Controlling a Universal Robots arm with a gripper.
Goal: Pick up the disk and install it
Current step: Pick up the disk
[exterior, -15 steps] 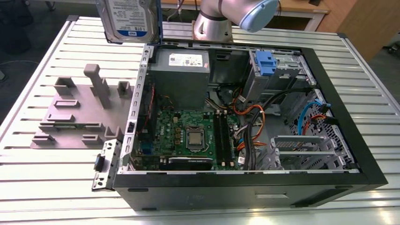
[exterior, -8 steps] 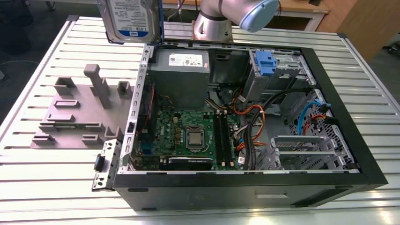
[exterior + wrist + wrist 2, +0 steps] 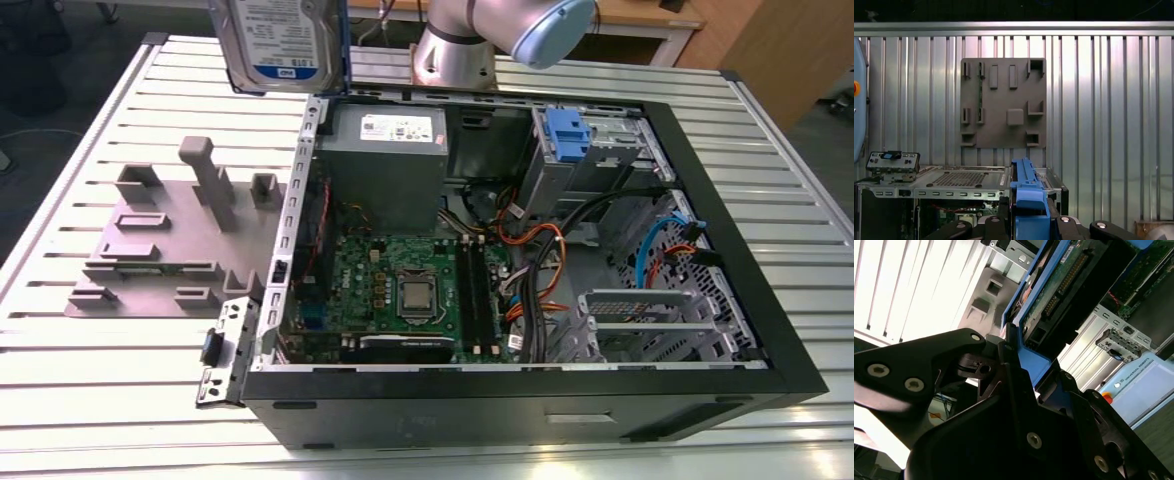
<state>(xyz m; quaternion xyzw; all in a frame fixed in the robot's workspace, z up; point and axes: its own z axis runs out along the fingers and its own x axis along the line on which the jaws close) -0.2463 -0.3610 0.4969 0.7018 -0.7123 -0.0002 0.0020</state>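
Fig. My pincer (image 3: pixel 1026 362) closed on the disk (image 3: pixel 280 42); I grip it by its blue bracket, one black finger (image 3: pixel 1006 347) on either side, jaws drawn in to the frame's thickness; the disk hangs upright in the air, clear of the slatted table (image 3: pixel 80 390), label toward the exterior camera; it sits at the top of the exterior view, beyond the open computer case (image 3: pixel 534 405); inside the case, power supply (image 3: pixel 387 160) and blue caddy (image 3: pixel 566 135); grey fixture plate (image 3: pixel 160 240) on the table just beside the case.
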